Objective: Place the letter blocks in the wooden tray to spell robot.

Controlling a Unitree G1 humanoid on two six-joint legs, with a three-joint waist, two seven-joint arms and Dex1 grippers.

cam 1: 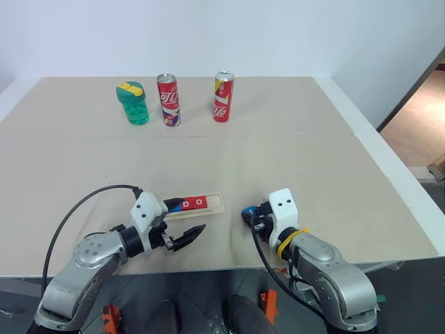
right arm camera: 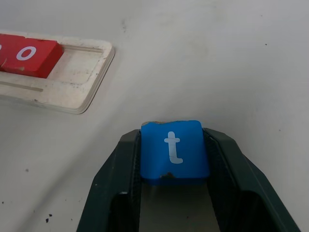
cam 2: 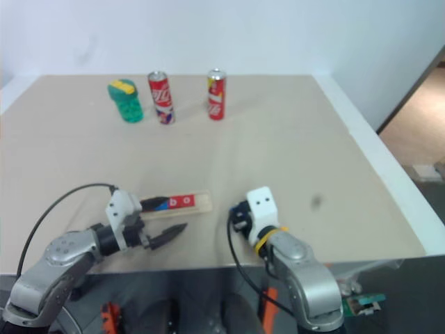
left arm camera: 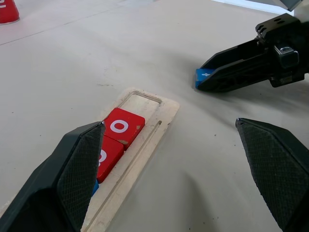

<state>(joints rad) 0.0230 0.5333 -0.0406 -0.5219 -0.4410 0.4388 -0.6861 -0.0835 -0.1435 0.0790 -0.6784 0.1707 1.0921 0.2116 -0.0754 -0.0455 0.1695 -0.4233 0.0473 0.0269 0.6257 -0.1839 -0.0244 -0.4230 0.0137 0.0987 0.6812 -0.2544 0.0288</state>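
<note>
The wooden tray (cam 1: 214, 204) lies near the table's front edge, in front of my left arm. Its groove holds a red letter block marked o (left arm camera: 123, 126), another red block (left arm camera: 108, 157) beside it and a blue edge (left arm camera: 94, 186) further along. The slot at the tray's right end (right arm camera: 82, 82) holds nothing. My left gripper (cam 1: 189, 220) stands open, one finger over the tray's left part and the other in front of it. My right gripper (right arm camera: 174, 159) is shut on a blue letter block marked t (right arm camera: 175, 145), low over the table, just right of the tray.
At the back of the table stand a green container with a yellow lid (cam 1: 132, 103) and two red cans (cam 1: 168, 99) (cam 1: 223, 97). The table's right edge (cam 1: 389, 160) runs diagonally, with floor beyond it. The front edge lies just below both grippers.
</note>
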